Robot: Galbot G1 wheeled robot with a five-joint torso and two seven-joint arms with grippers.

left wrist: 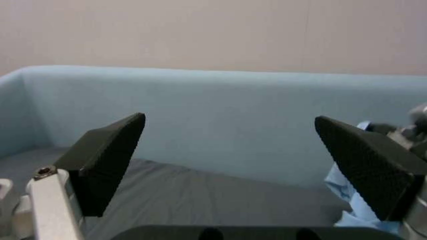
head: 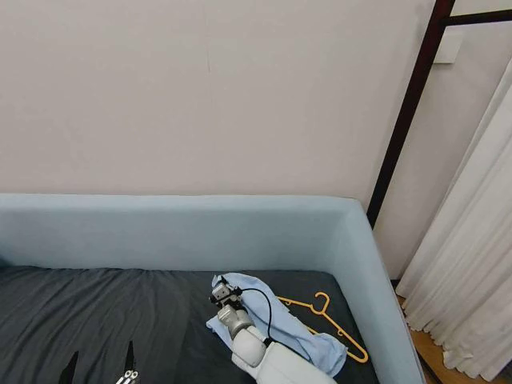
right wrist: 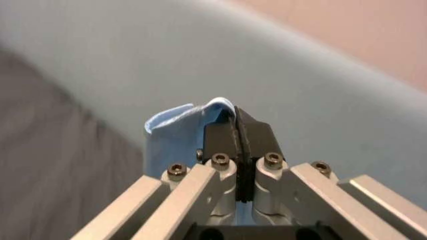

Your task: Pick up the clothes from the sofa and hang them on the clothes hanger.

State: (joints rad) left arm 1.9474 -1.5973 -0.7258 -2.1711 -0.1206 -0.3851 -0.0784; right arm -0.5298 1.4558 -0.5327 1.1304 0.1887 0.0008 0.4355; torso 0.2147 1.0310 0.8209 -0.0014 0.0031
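Note:
A light blue garment (head: pixel 276 324) lies crumpled on the sofa's dark seat (head: pixel 96 316), partly over an orange clothes hanger (head: pixel 332 316). My right gripper (head: pixel 226 293) is at the garment's far end, shut on a fold of the blue fabric (right wrist: pixel 177 132); its two black fingers (right wrist: pixel 227 140) press together on the cloth. My left gripper (head: pixel 100 370) hovers high over the seat at the view's bottom edge, open, with its wide black pads (left wrist: pixel 110 157) apart and nothing between them. The garment's edge (left wrist: pixel 347 192) shows beside one pad.
The sofa has a pale blue backrest (head: pixel 176 232) and side arm (head: pixel 376 296). A dark clothes rack post (head: pixel 404 120) rises behind the sofa's right end. White curtains (head: pixel 472 264) hang at the far right above a strip of wooden floor.

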